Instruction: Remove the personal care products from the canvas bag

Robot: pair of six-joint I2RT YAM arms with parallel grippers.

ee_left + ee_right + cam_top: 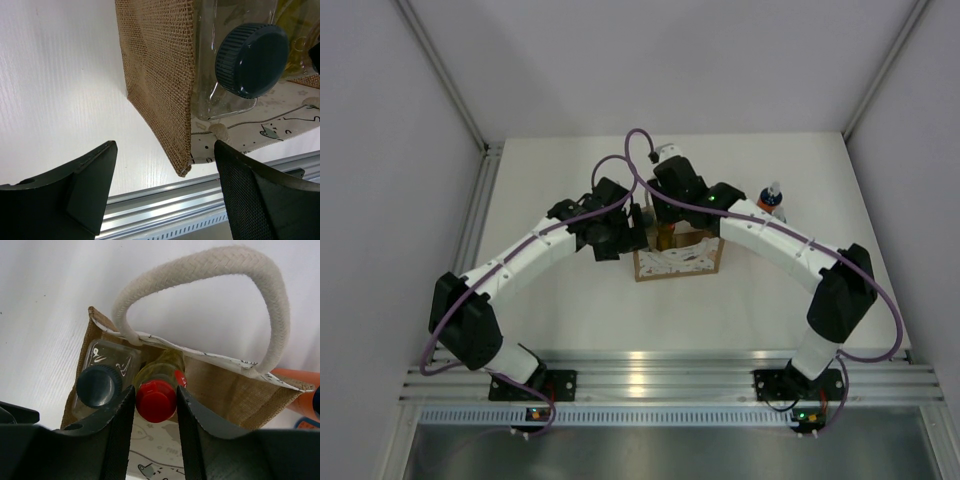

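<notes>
The canvas bag (677,262) stands mid-table, and its white rope handle (270,300) arches over the opening. Inside it, an amber bottle with a red cap (156,400) stands beside a pale bottle with a dark grey cap (99,385). My right gripper (156,407) reaches into the bag, with a finger pressed on each side of the red cap. My left gripper (165,165) hangs open at the bag's left side. The burlap corner (182,160) shows between its fingers, untouched. The grey cap (252,60) appears just past it.
Two small bottles (773,200) stand on the table right of the bag; an orange one (300,390) shows at the right wrist view's edge. An aluminium rail (670,375) runs along the near table edge. White walls close in both sides.
</notes>
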